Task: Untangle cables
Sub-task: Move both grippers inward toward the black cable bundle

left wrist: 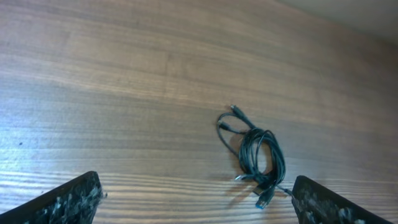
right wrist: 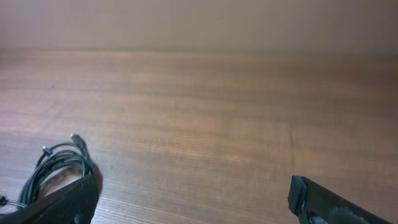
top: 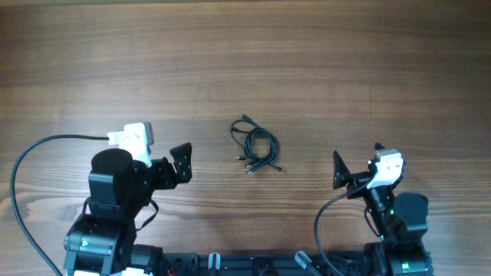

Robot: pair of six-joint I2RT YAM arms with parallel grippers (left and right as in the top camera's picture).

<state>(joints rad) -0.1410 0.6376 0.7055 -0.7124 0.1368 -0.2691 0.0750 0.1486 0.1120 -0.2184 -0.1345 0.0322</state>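
A brown wooden table [top: 245, 54] with a long horizontal grain fills the whole scene, and a pale wall shows along its far edge in the right wrist view. Near the middle of the tabletop lies a small bundle of very thin black cables [top: 255, 147], coiled into a few loose overlapping loops. One free strand with a tiny plug runs out of the coil toward 11 o'clock, and several short plug ends poke out between 5 and 7 o'clock. Nothing touches the bundle.

The left gripper [top: 182, 162], black with two fingers, sits at about 8 o'clock from the bundle and apart from it, pointing toward the table's far edge. In the left wrist view its fingers [left wrist: 68, 199] are spread wide at the lower corners and hold nothing, with bare wood between them. There the cables [left wrist: 258, 155] lie toward 4 o'clock, with the lowest plug end just beside the right-hand finger.

The right gripper [top: 339, 170] is at about 4 o'clock from the bundle, a little farther off. Its fingers [right wrist: 329, 205] are also parted wide and empty in the right wrist view, where the cables [right wrist: 56, 165] show at 8 o'clock, partly hidden behind the left-hand finger.

Each wrist carries a white camera housing [top: 132, 136]. A thick black cord [top: 23, 165] arcs from the left arm's housing out toward 9 o'clock and down to the near edge. Both arm bases stand along the table's 6 o'clock side.
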